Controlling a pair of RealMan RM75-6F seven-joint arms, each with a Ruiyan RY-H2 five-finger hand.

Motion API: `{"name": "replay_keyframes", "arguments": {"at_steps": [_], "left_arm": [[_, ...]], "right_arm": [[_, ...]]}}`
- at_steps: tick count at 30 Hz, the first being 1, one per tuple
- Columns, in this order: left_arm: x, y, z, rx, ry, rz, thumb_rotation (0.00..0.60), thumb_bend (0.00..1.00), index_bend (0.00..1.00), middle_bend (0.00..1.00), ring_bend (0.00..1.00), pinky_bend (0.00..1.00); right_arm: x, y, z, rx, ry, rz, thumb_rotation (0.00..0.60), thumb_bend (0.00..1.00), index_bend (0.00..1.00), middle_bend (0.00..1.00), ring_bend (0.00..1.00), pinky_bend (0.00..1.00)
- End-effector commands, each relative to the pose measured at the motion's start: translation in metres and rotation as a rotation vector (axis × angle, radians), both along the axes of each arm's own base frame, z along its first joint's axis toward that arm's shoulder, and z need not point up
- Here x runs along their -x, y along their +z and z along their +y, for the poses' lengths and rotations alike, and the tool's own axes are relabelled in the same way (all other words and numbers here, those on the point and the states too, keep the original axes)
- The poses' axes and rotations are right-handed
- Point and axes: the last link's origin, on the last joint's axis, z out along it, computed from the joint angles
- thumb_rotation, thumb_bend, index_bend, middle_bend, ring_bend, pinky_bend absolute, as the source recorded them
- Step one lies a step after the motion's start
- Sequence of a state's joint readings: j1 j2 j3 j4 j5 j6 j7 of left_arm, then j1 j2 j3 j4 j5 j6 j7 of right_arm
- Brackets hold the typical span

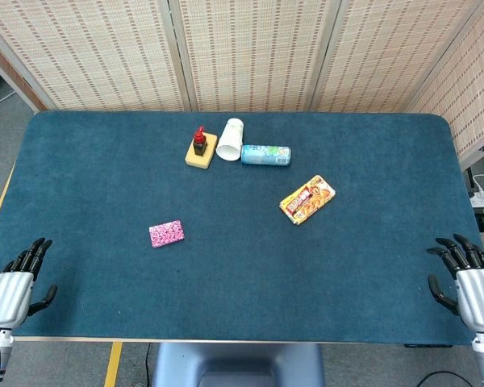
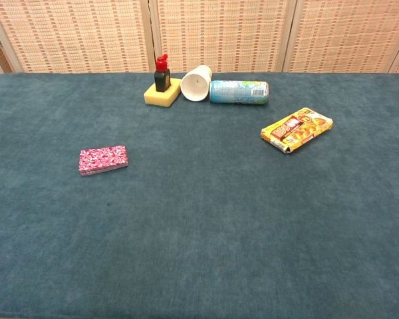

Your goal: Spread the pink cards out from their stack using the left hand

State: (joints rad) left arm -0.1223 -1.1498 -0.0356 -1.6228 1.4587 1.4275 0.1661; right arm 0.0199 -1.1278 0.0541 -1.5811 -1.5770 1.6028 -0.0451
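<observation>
Pink cards (image 1: 166, 234) sit squarely stacked, so we should bring our empty, open-fingered left hand (image 1: 16, 284) forward onto them, press lightly and sweep sideways.

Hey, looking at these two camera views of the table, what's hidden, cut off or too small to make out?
- Left hand and right hand: absent from the chest view; in the head view the bottom edge cuts off their arms.
- Pink cards: count unreadable, stacked flush.
- Snack packet and can: print too small in both views.
- White cup: lying on its side, its inside plainly visible.
</observation>
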Motion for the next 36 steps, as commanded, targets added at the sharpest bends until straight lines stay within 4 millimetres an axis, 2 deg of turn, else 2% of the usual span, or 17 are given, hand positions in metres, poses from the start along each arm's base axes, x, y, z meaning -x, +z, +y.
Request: {"name": "replay_keyframes", "arguments": {"at_steps": [1,3,8,13,17,22,25,27,30,33,36], "left_arm": [[0.0,-0.002,0.0,0.009,-0.003,0.004,0.6,0.33,0.0,0.03,0.16,0.33],[0.0,-0.003,0.0,0.013,-0.005,0.009,0.6,0.33,0.0,0.04,0.16,0.33],[-0.001,-0.004,0.0,0.007,-0.023,0.016,0.6,0.33,0.0,0.05,0.16,0.33],[0.001,-0.005,0.005,-0.005,-0.017,0.016,0.6,0.33,0.0,0.06,0.16,0.33],[-0.002,-0.009,0.005,-0.01,-0.02,0.02,0.6,0.33,0.0,0.08,0.16,0.33],[-0.023,-0.019,0.016,-0.013,-0.058,-0.011,0.6,0.33,0.0,0.12,0.21,0.35],[-0.04,-0.029,0.028,-0.005,-0.103,-0.014,0.6,0.33,0.0,0.2,0.27,0.37],[-0.052,-0.036,0.037,-0.006,-0.138,-0.012,0.6,0.33,0.0,0.26,0.33,0.42],[-0.069,-0.044,0.048,0.0,-0.194,-0.003,0.6,0.34,0.0,0.44,0.45,0.48],[-0.083,-0.052,0.059,0.015,-0.296,-0.009,0.6,0.34,0.0,0.67,0.62,0.59],[-0.086,-0.062,0.067,0.087,-0.354,-0.012,0.6,0.34,0.0,0.79,0.74,0.69]], "right_arm": [[0.0,-0.001,0.0,-0.004,0.002,0.011,0.6,0.43,0.43,0.36,0.26,0.34],[-0.001,-0.002,0.0,0.004,0.011,0.021,0.6,0.45,0.5,0.42,0.33,0.4],[-0.002,-0.001,0.004,0.051,0.026,0.024,0.6,0.48,0.72,0.62,0.57,0.63],[-0.002,0.011,0.005,0.163,0.022,0.007,0.6,0.48,0.92,0.81,0.78,0.78],[0.0,0.023,0.007,0.24,0.039,-0.03,0.6,0.5,0.98,0.9,0.86,0.85],[-0.001,0.032,0.012,0.296,0.08,-0.113,0.6,0.5,0.99,0.91,0.88,0.87],[-0.001,0.031,0.012,0.288,0.104,-0.136,0.6,0.5,0.98,0.91,0.88,0.87],[-0.001,0.029,0.011,0.267,0.114,-0.136,0.6,0.5,0.98,0.91,0.87,0.87],[-0.001,0.026,0.009,0.236,0.119,-0.134,0.6,0.5,0.98,0.91,0.87,0.87],[-0.002,0.025,0.008,0.224,0.124,-0.136,0.6,0.5,0.98,0.91,0.87,0.87],[-0.002,0.024,0.009,0.216,0.132,-0.14,0.6,0.5,0.98,0.91,0.87,0.87]]}}
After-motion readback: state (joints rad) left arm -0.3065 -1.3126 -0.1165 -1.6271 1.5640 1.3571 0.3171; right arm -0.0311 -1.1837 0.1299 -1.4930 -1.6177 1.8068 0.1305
